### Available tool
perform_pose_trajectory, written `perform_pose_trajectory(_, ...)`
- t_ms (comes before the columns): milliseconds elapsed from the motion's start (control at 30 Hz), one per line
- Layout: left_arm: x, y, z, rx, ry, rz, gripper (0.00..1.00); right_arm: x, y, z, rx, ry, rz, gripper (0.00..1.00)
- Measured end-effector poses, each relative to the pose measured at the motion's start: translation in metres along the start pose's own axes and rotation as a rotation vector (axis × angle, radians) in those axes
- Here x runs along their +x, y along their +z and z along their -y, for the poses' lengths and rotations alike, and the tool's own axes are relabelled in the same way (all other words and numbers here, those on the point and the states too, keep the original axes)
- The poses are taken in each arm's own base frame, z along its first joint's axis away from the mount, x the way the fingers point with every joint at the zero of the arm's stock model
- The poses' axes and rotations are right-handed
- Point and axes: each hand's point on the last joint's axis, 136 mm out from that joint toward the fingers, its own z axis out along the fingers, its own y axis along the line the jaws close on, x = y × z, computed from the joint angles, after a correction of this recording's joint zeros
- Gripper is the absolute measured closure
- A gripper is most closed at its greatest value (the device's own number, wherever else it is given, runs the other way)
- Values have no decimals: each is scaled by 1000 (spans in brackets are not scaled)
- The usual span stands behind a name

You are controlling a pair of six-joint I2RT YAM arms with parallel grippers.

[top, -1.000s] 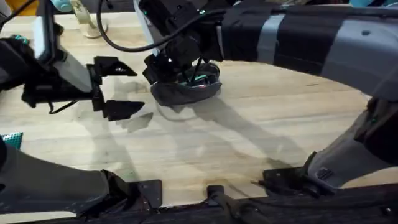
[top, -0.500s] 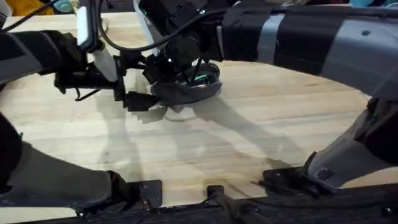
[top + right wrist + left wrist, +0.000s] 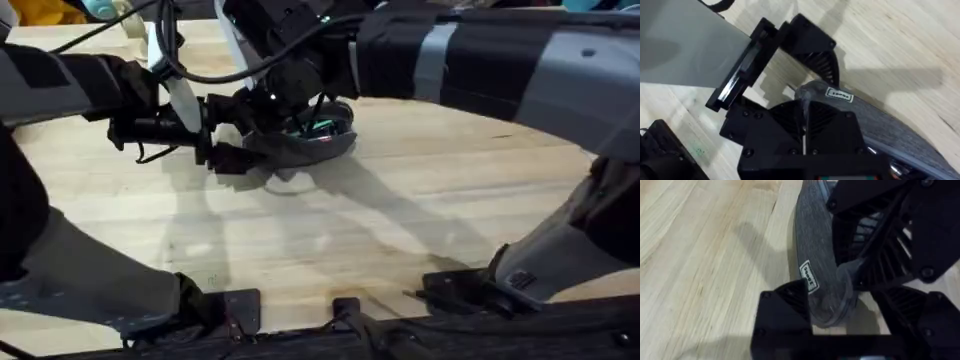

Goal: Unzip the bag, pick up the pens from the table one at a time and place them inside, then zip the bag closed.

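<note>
The grey bag [image 3: 300,148] lies on the table [image 3: 400,230] left of centre, its top gaping. My right gripper [image 3: 272,108] reaches across from the right and is shut on the bag's upper edge at its left end; in the right wrist view the gripper [image 3: 804,107] pinches the fabric beside a small white label [image 3: 840,94]. My left gripper [image 3: 232,132] is open, its fingers [image 3: 785,315] straddling that same rounded end of the bag [image 3: 815,240]. The pens are hidden; something green glints inside the bag's mouth [image 3: 320,126].
A beige item [image 3: 130,22] and a teal thing [image 3: 100,8] sit at the far left corner. Bare wood stretches in front of and right of the bag. Black arm mounts [image 3: 340,315] line the near edge.
My left arm has swung right and slightly away from me, bringing its open fingers from bare table up around the bag's left end. The right gripper and the bag have stayed put.
</note>
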Motion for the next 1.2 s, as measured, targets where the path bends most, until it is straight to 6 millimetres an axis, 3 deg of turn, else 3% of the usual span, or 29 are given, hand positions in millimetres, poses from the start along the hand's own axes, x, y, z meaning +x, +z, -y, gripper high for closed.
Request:
perform_pose_trajectory(100,-2,0,-1,-2,-3,10,435,0,0,0,0,0,0,969)
perform_pose_trajectory(233,-4,0,-1,-3,-5,24,838,0,0,0,0,-4,0,969)
perform_pose_trajectory(300,-5,0,-1,-2,-4,26,937,0,0,0,1,-15,1,969)
perform_pose_trajectory(600,-5,0,-1,-2,-6,27,955,0,0,3,7,-46,-1,970)
perform_pose_trajectory(800,-5,1,0,2,-4,26,957,6,-4,22,15,-3,-36,971)
perform_pose_trajectory(900,-6,2,0,4,-2,25,957,9,-7,35,13,31,-54,971)
perform_pose_trajectory(1200,-10,3,-1,3,8,47,956,20,-25,100,51,191,-93,970)
